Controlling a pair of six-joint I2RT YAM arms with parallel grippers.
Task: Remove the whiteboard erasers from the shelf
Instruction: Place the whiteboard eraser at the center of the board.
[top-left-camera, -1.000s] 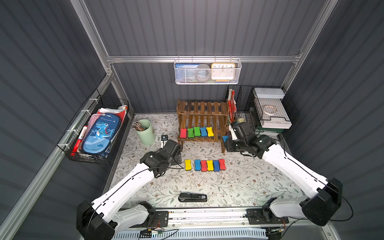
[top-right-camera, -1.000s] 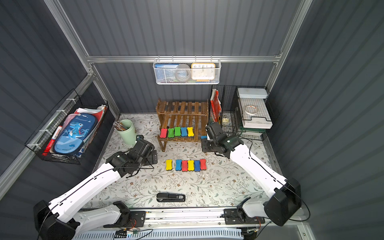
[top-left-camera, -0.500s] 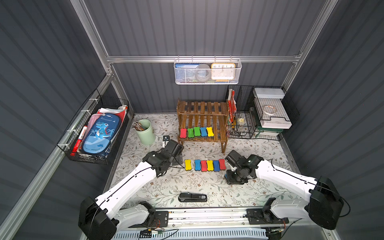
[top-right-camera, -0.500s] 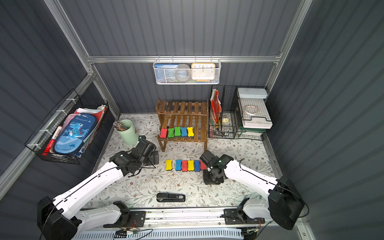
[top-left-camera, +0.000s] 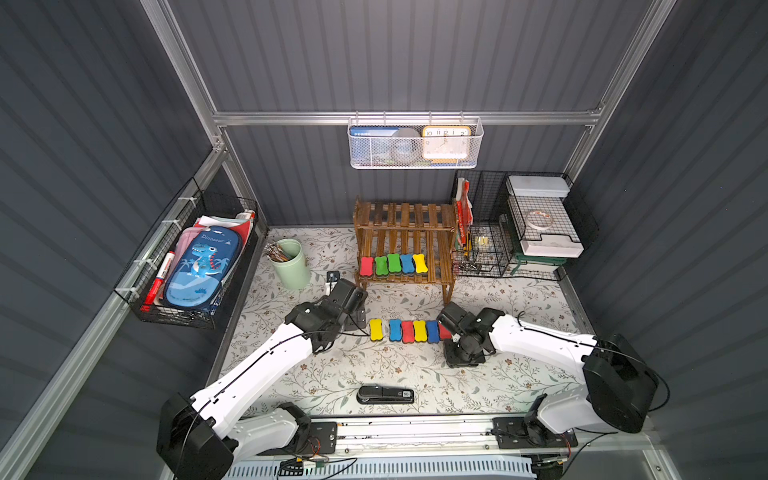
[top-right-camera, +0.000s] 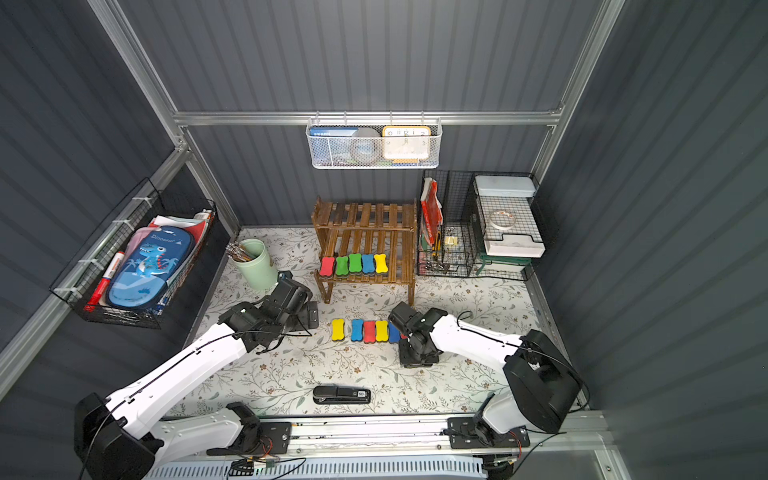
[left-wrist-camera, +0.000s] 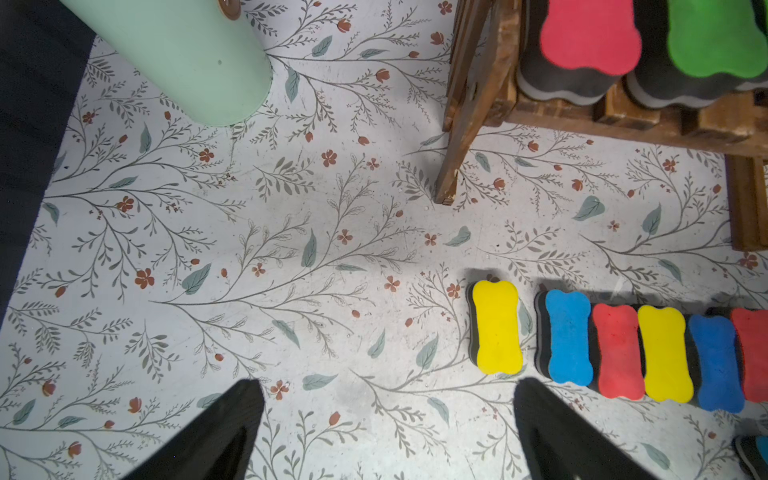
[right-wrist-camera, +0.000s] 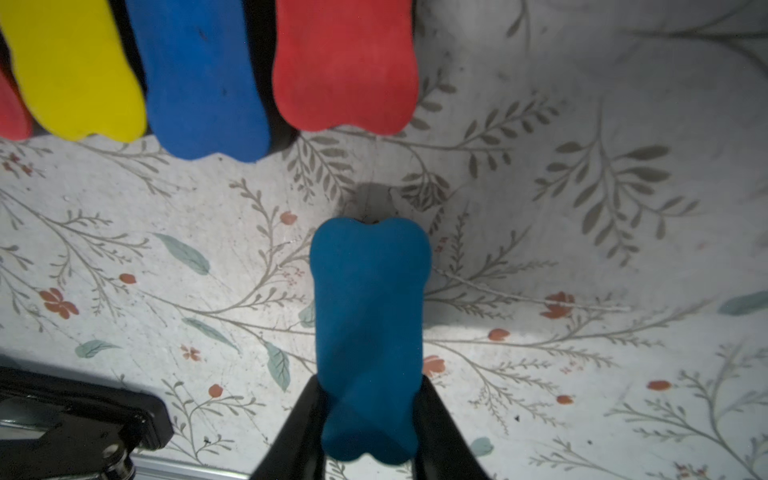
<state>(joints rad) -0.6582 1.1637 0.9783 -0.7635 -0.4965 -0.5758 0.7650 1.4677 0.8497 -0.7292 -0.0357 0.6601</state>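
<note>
1. Five whiteboard erasers (top-left-camera: 392, 264) (red, two green, blue, yellow) line the lower tier of the slatted wooden shelf (top-left-camera: 405, 216), whose upper tier is bare. Six more lie in a row (top-left-camera: 409, 330) on the bench (top-left-camera: 519, 299) in front of it.
2. The right pincer (right-wrist-camera: 370, 386) is clamped on one end of a blue eraser (right-wrist-camera: 368, 307), low over the bench just beside the row's red end. Whether the eraser touches down cannot be told. The left pincer (left-wrist-camera: 388, 399) hangs wide open and empty near the row's yellow end.
3. Gripped at one end only, the foam block could pivot or tip on release. Let go this close, it could also shove the red neighbour. The five on the shelf sit packed side by side, so fingers closing on one may drag another off the slats.
4. The bench wears a flat, lightly scuffed floral print. Grey ribbed walls on an aluminium frame enclose it, with a stapler (top-left-camera: 385, 395), a green cup (top-left-camera: 291, 266), a wire-grid organizer (top-left-camera: 519, 224) and a hanging white mesh basket (top-left-camera: 415, 143) around.
</note>
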